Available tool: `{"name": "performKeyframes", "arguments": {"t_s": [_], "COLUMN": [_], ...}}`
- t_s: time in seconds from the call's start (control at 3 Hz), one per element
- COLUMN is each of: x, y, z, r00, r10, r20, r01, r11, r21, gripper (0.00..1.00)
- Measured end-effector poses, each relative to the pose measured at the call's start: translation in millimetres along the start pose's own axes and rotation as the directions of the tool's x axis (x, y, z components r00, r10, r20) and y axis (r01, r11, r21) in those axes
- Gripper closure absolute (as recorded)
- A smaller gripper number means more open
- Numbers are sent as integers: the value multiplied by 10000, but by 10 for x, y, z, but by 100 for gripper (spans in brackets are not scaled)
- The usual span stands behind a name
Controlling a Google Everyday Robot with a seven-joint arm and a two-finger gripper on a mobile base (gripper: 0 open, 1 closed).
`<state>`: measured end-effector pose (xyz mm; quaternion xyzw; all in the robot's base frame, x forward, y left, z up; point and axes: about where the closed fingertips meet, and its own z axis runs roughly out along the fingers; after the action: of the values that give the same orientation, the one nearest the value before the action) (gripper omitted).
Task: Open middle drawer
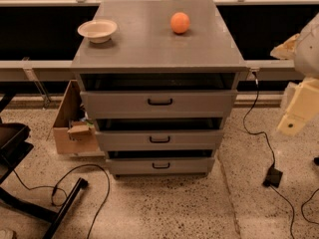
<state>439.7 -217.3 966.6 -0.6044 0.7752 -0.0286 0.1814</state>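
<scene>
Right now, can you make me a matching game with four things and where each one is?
Things:
1. bowl
2. orange
3. cardboard box
4. pincer

Places:
A. on the floor, left of the cabinet
B. at the right edge of the view, beside the cabinet
C. cabinet top, left side
D. cabinet top, right of the middle

Pairs: 1-C, 2-D, 3-A, 4-B
</scene>
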Motion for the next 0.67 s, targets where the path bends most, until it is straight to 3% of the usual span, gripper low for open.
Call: {"name": "performKeyframes", "arguments": {"t_s": [0.33,0.67], "x": [163,501], "y": [-15,-16], "z": [523,1341], "r00": [9997,9983], "r10": [234,244], "r20": [-45,-525], "r01": [-234,-250], "r11": [9997,9996], "r21": [11,-114], "gripper": [0,0]}}
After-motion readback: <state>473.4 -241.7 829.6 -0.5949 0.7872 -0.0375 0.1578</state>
